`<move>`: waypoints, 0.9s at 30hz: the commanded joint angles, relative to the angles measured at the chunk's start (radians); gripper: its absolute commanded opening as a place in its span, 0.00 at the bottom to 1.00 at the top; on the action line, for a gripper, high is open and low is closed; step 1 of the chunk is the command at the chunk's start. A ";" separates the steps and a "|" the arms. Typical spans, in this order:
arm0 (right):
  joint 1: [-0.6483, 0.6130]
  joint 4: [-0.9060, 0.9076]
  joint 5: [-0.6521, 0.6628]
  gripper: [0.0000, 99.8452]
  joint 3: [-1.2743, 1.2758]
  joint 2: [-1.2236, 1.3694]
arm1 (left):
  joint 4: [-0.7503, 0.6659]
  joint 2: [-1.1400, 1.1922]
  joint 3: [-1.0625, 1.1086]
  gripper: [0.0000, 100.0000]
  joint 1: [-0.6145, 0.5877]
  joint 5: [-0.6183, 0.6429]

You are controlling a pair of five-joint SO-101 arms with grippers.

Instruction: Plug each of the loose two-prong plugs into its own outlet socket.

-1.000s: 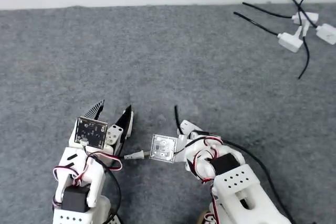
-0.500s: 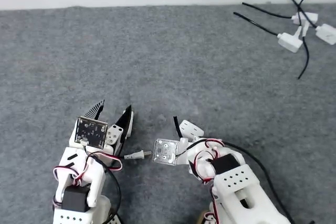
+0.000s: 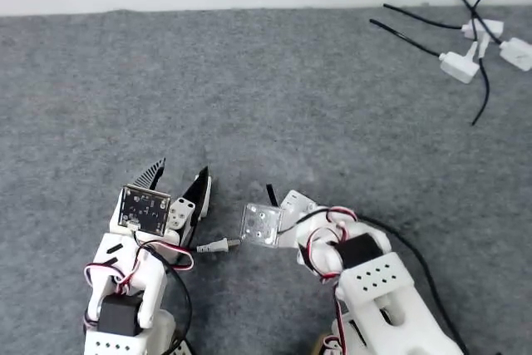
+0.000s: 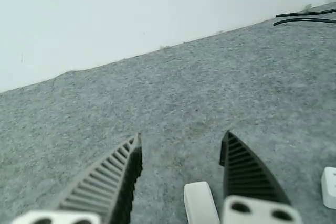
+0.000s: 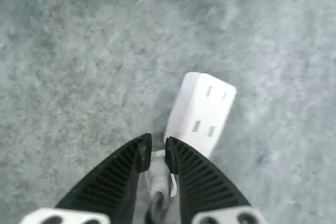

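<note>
White outlet socket (image 5: 202,109): cord end pinched by right gripper (image 5: 156,148)
Left gripper (image 4: 181,142): fingers apart, empty
Two-prong plug (image 3: 218,245): loose, between the arms

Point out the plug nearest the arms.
In the high view the plug lies on the mat, between the left arm and the socket held in the right claw.

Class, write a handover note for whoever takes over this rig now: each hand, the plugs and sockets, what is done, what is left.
Left hand: open, over the mat.
Right hand: shut on the outlet socket's cord end; slots empty.
Loose plug lies unheld near the socket.
More white pieces with black cords at the far corner.
Done: socket gripped. Left: all plugging.
</note>
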 commanded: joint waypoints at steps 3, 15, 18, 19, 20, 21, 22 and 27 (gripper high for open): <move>-0.054 0.142 -0.086 0.01 -0.262 -0.013 | -0.029 -0.015 -0.012 0.24 0.014 -0.009; -0.209 0.360 -0.224 0.01 -0.717 -0.008 | -0.028 -0.014 0.005 0.24 0.086 -0.041; -0.243 0.395 -0.255 0.01 -0.816 0.010 | -0.009 -0.014 0.004 0.24 0.155 -0.080; -0.255 0.407 -0.261 0.01 -0.848 0.028 | 0.003 -0.014 0.002 0.24 0.181 -0.091; -0.269 0.421 -0.267 0.01 -0.879 0.051 | 0.012 -0.014 0.001 0.24 0.209 -0.103; -0.280 0.432 -0.267 0.01 -0.908 0.077 | 0.023 -0.014 0.001 0.24 0.236 -0.118; -0.292 0.441 -0.269 0.01 -0.937 0.107 | 0.035 -0.014 -0.001 0.24 0.262 -0.127; -0.389 0.447 -0.322 0.01 -1.048 0.214 | 0.052 -0.014 -0.019 0.24 0.324 -0.133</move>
